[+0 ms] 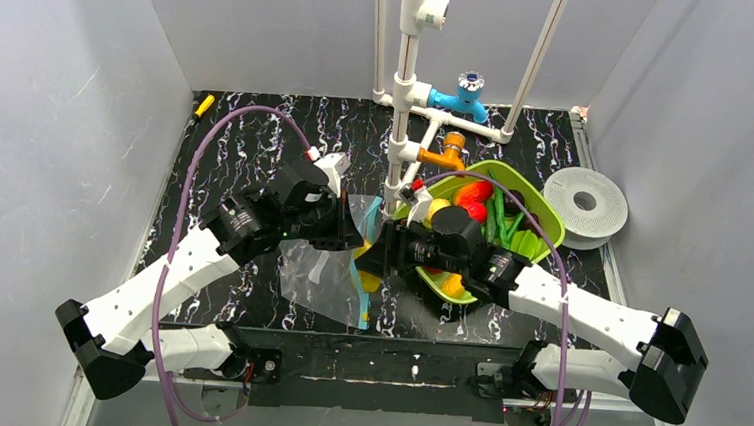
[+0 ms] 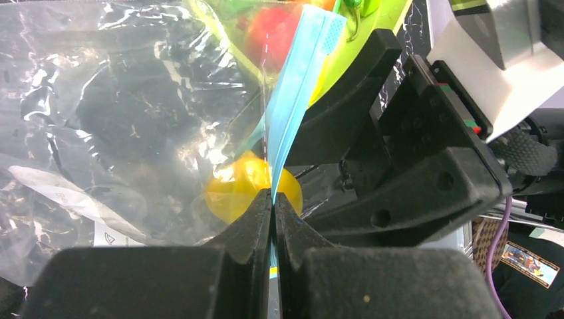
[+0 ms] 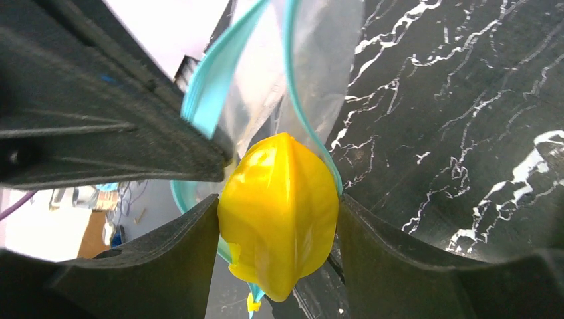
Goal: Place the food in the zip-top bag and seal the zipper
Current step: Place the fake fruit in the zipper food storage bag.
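Left gripper [image 2: 273, 203] pinching zipper [image 2: 296, 100], holding zip-top bag [image 1: 321, 269] at centre-left. Film looking soft, slippery, so stiff strip being best hold. Right gripper [image 3: 278, 229] clamping yellow food [image 3: 279, 179] at bag mouth; likely light, rigid, glossy. Lime tray [image 1: 543, 220] crowding right, pipe stand [image 1: 400, 124] crowding upper centre — upper left offering open room.

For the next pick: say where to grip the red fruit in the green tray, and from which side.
Grip the red fruit across its rounded middle, coming from above: it sits low in the lime-green tray, where the raised walls likely block any sideways approach.
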### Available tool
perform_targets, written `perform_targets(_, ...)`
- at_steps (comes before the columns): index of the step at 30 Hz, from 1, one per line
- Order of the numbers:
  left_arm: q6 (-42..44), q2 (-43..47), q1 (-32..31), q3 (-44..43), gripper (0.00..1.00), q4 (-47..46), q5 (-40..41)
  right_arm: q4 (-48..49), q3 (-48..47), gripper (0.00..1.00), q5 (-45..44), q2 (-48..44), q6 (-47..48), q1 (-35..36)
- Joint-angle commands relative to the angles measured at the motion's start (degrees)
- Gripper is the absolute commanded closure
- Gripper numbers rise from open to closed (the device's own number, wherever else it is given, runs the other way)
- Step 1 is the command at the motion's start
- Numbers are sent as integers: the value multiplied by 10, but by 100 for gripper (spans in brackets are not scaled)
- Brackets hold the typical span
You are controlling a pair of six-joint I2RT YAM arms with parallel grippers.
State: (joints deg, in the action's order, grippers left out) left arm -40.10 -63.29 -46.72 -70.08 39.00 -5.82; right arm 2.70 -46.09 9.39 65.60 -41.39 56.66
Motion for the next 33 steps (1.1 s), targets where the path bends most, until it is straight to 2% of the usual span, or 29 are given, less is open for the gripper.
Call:
perform_targets(1,5,5,-1,-17,100,13,-19,70,-11,68,77,-14,45,5)
perform_targets(3,6,4,-1,-23,100,13,-37,82,-14,68,109,-3,67,18)
perform_targets(6,4,7,-2,-21,100,7,-55,85,-14,69,97,11,93,41)
perform_targets(13,-27,31,-2,22,100,-31,-95,46,-19,72,-73,-25,43,29)
perform_targets(20,-22,49,-2,25,100,-1,-59,32,20,78,-112,-86,-59,-26)
perform_targets(23,-23,49,-1,25,100,-3,-65,31,23,80,-101,-87,-73,-29)
perform_targets(26,-26,45,-1,26,100,-12,-70,73,17,81,-17,-69,-52,-26)
perform_targets(29,-33,40,-1,23,100,-21,-76,54,-5,78,-15,-52,-28,-12)
perform_targets(33,-47,47,-1,26,100,-28,-67,40,-10,61,-17,-51,-19,-9)
